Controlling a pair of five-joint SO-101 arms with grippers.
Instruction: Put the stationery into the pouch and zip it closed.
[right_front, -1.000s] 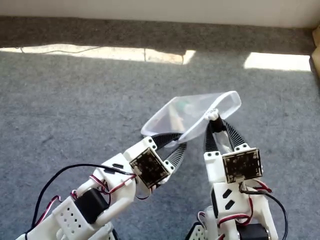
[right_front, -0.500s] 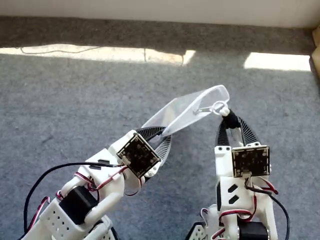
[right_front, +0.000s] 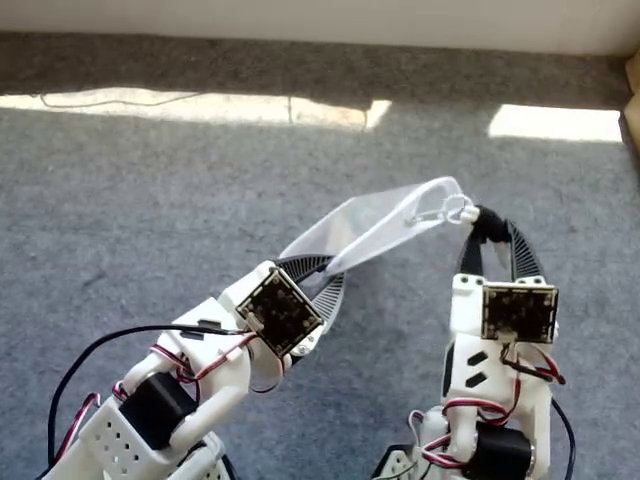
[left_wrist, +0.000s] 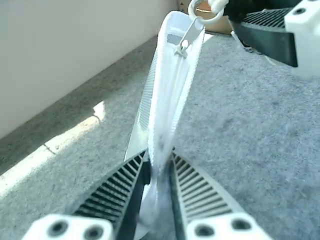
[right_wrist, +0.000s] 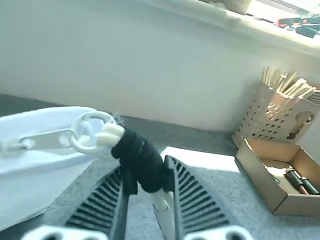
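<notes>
The left gripper (right_front: 328, 268) is pinching one end of the translucent pouch (right_front: 375, 225), holding it above the middle of the grey carpet (right_front: 150, 200). The right gripper (right_front: 489, 230) is squeezing the black zip pull (right_wrist: 140, 157) at the other end. The pouch's contents cannot be told.

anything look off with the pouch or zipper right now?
Nothing looks damaged or spilled. The pouch is off the carpet and tilted, stretched taut between the left gripper, clamped on one end, and the right gripper, shut on the black pull tab tied to the zipper ring.
</notes>
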